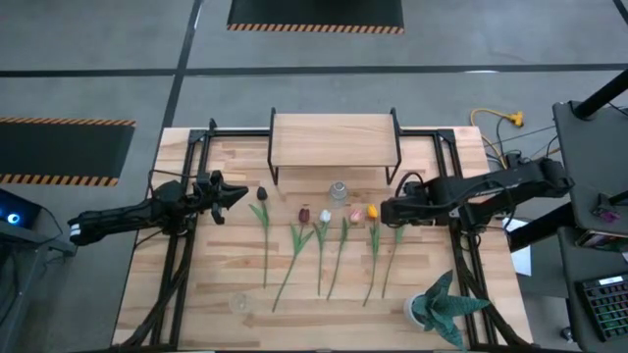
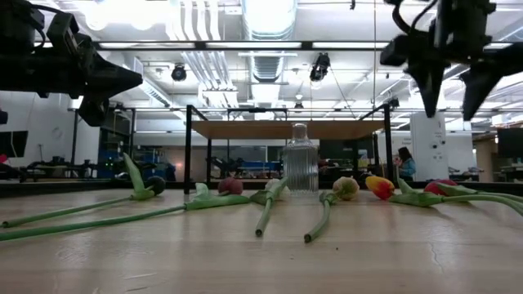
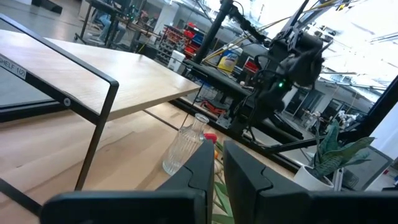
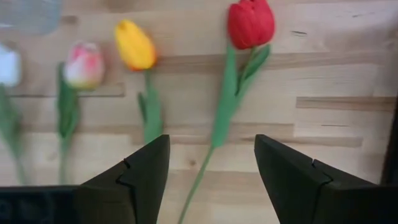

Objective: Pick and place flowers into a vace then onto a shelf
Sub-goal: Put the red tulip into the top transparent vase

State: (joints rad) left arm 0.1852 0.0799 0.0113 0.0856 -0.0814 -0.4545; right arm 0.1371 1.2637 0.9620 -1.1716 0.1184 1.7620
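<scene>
Your robotics workshop: grey concrete floor with black-and-orange hazard-striped mats (image 1: 314,14) at twelve o'clock, exposed silver ceiling ducts (image 2: 268,16).

Bench (image 1: 216,284): light wood planks.
On it: shelf (image 1: 334,140), glass vase (image 1: 339,191), flowers (image 1: 324,240) lying flat, potted plant (image 1: 442,306).

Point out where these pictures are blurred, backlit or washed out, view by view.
Low view: bright ceiling lights leave both arms as dark silhouettes, and the glass vase shows pale. Right wrist view: the red tulip is sharp, the pink tulip and the picture's edge soft, with the open right hand above them. Left wrist view: white glare at the upper corner.
</scene>
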